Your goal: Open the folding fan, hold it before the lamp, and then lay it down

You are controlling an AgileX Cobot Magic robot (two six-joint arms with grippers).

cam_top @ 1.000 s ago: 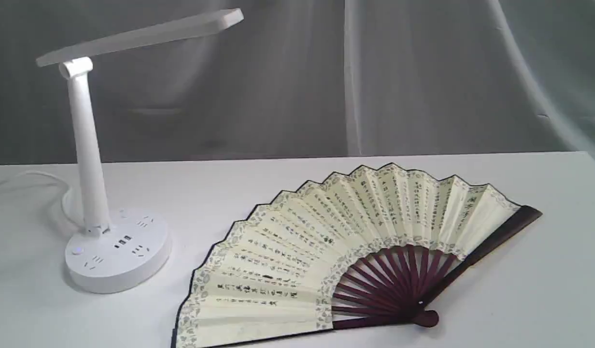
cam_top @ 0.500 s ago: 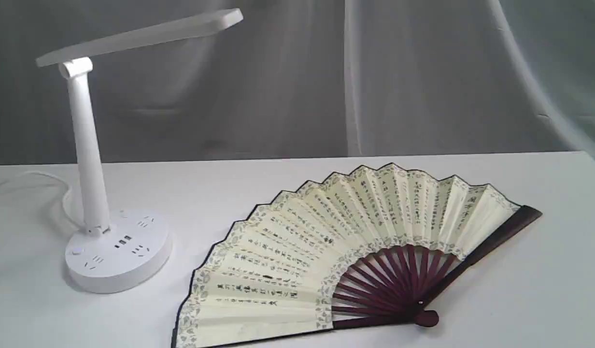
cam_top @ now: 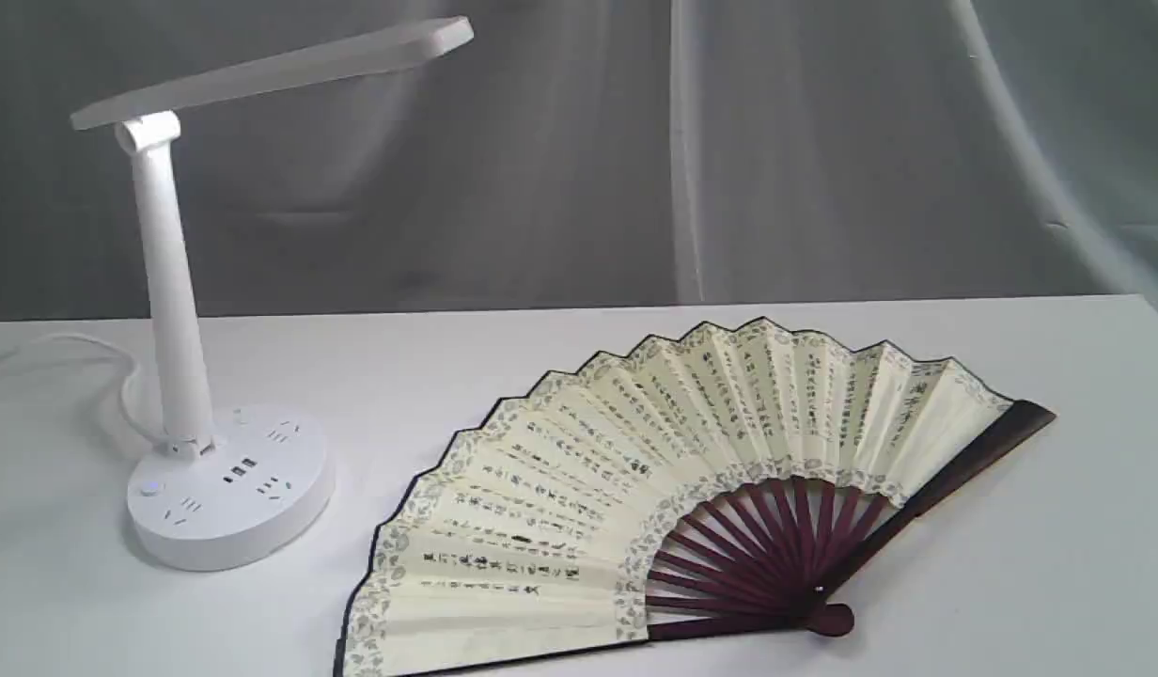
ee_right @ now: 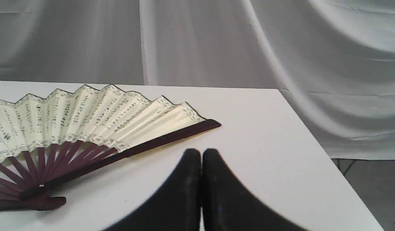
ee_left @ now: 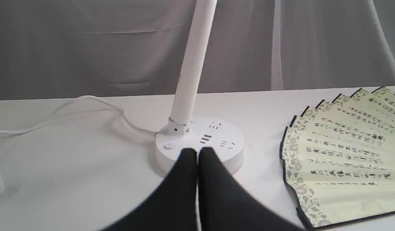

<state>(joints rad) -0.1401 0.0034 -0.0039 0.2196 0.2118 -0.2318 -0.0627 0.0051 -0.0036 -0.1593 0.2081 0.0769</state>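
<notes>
Left tool (ee_left: 197,152): fingers pressed together, holding nothing, round base of lamp (ee_left: 189,80) straight ahead.

Right tool (ee_right: 201,153): also pressed together and empty. Dark guard (ee_right: 172,136) of folding fan (ee_right: 88,118) lies just ahead, not touching.

Exterior view: neither tool in sight. Fan is flat and fully spread on counter (cam_top: 1058,564), lower centre to right of frame, with lamp at left. Fan's long span runs lower left to upper right, pivot (cam_top: 828,619) near bottom edge.

Judgement: right arm is nearer, with that guard the likely hold.

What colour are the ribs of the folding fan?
Dark maroon. The ribs of the folding fan show best in the exterior view.
</notes>
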